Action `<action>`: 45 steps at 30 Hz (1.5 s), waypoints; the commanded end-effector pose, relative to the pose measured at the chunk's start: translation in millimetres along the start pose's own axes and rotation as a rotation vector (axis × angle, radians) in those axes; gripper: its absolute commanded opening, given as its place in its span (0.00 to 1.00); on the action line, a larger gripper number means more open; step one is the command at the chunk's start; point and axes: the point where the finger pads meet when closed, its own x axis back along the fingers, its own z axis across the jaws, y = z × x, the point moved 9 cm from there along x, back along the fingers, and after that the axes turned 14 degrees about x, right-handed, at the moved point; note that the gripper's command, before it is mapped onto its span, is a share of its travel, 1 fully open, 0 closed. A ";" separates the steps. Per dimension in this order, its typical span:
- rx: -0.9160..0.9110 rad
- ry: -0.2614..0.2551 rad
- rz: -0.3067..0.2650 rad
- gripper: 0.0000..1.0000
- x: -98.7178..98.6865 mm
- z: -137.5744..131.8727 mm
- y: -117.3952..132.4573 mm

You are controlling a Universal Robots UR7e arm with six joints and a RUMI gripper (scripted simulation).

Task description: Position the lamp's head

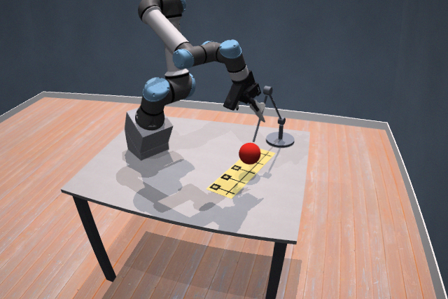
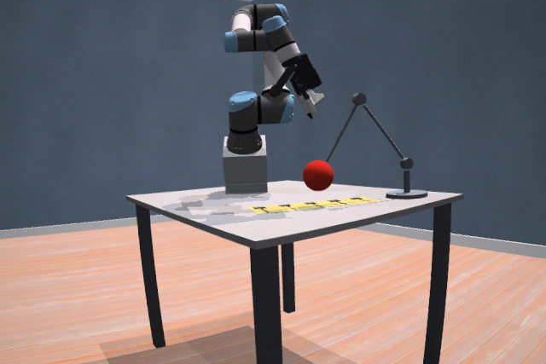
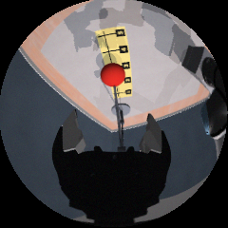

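The lamp's red ball head hangs in the air above the yellow strip, with a visible gap in the exterior view. The strip bears a long line, cross marks and boxed numbers too small to read. Which mark lies under the head's middle I cannot tell. The lamp's elbow is raised, its two thin arms forming a peak. The lower joint stands on the post. My gripper is open and empty, above the head and beside the upper arm.
The lamp's round base stands near the table's far right corner, beyond the strip. The robot's grey pedestal stands at the other side of the table. Shadows of the arm fall on the table top.
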 end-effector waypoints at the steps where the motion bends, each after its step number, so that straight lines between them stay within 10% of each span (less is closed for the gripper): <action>1: 0.001 -0.001 0.000 1.00 0.3 -0.3 0.2; 45: 0.250 0.079 -0.069 1.00 8.0 -8.1 11.9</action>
